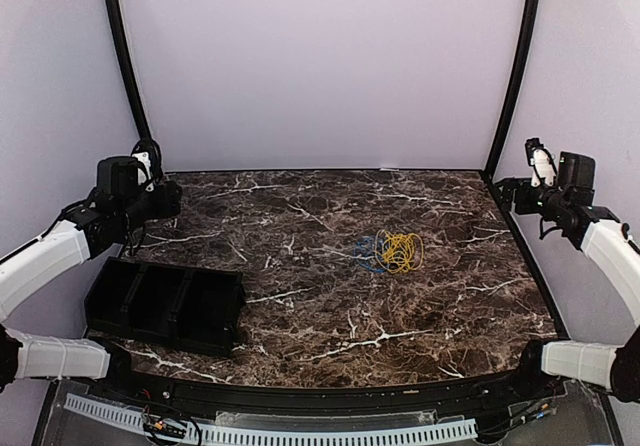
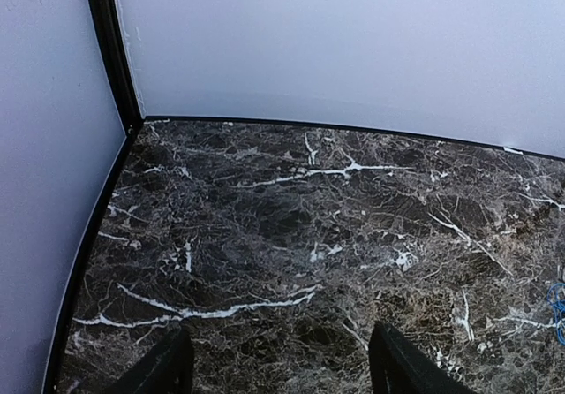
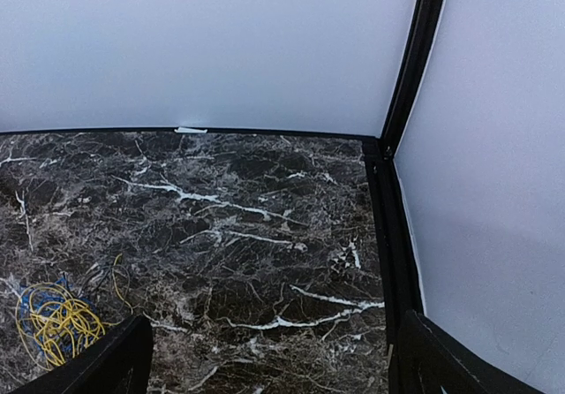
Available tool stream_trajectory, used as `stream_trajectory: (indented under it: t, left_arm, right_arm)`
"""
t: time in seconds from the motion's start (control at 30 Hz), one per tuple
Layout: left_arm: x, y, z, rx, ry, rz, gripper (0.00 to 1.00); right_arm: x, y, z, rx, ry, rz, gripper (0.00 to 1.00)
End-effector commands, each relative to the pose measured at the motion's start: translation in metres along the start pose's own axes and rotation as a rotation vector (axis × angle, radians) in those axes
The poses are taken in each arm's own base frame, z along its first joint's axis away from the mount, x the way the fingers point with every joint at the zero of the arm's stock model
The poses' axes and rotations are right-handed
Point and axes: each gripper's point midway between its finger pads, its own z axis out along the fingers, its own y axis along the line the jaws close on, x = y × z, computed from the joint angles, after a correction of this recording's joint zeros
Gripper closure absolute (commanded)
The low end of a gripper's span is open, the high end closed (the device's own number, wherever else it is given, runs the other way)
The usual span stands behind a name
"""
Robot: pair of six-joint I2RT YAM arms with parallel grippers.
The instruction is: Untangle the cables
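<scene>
A yellow cable [image 1: 400,252] lies in a loose coil on the marble table, right of centre, tangled with a blue cable [image 1: 368,255] at its left side. The pile also shows in the right wrist view, yellow cable [image 3: 55,327] over blue cable [image 3: 46,293], at the lower left. A bit of the blue cable [image 2: 557,310] shows at the right edge of the left wrist view. I cannot make out a black cable. My left gripper [image 2: 278,367] is open and empty, high at the table's far left. My right gripper [image 3: 269,359] is open and empty, high at the far right.
A black tray with compartments [image 1: 165,306] stands at the front left of the table [image 1: 300,296]. White walls with black corner posts [image 1: 125,51] close the back and sides. A black rim runs along the table's right edge [image 3: 388,235].
</scene>
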Motion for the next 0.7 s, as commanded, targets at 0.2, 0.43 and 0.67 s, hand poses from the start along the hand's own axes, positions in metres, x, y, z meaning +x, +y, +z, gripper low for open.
stream_trajectory:
  t: [0.2, 0.43, 0.67]
  left_arm:
    - [0.018, -0.036, -0.021, 0.219, 0.107, -0.04, 0.32]
    - [0.038, -0.088, -0.05, 0.393, 0.279, -0.021, 0.37]
    - [0.085, -0.084, -0.071, 0.267, 0.46, -0.004, 0.39]
  right_arm:
    - [0.019, 0.014, 0.014, -0.048, -0.061, -0.099, 0.01]
    - [0.034, 0.053, 0.012, -0.269, -0.054, -0.172, 0.02]
    - [0.035, 0.071, 0.007, -0.363, -0.082, -0.246, 0.04]
